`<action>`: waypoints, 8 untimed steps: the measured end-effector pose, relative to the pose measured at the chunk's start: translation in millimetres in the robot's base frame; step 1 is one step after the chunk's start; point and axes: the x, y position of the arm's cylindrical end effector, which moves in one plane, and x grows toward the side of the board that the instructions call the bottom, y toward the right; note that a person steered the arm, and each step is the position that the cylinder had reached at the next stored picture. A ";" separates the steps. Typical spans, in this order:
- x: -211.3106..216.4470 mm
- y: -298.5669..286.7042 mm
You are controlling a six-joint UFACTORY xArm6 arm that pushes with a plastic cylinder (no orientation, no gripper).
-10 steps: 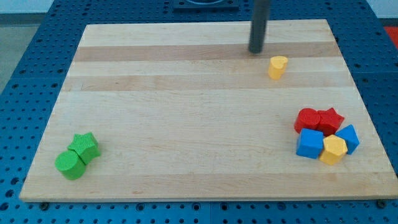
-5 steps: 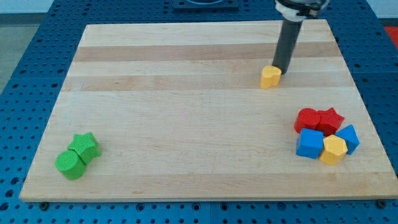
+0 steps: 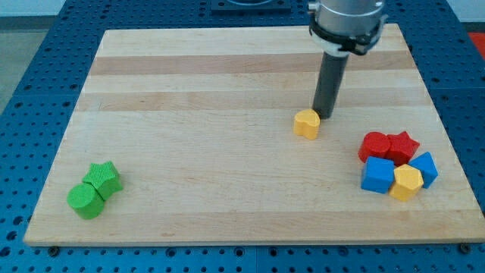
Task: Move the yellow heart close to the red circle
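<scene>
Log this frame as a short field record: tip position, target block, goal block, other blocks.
tip: my tip at the yellow heart's upper-right edge
goal: red circle, toward the view's right, apart from the heart
cluster by red circle: red star, blue cube, yellow hexagon, blue block
view's bottom left: green star, green circle, touching

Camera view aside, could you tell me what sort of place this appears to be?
Probably a robotics lab bench. A pale wooden board lies on a blue perforated table, small blocks such as the yellow heart and red circle sit on it, and my tip touches the heart's upper right.
</scene>
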 end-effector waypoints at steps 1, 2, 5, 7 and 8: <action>-3.8 -24.1; 7.3 -50.8; 34.7 -27.5; 69.3 -3.7; 73.3 5.5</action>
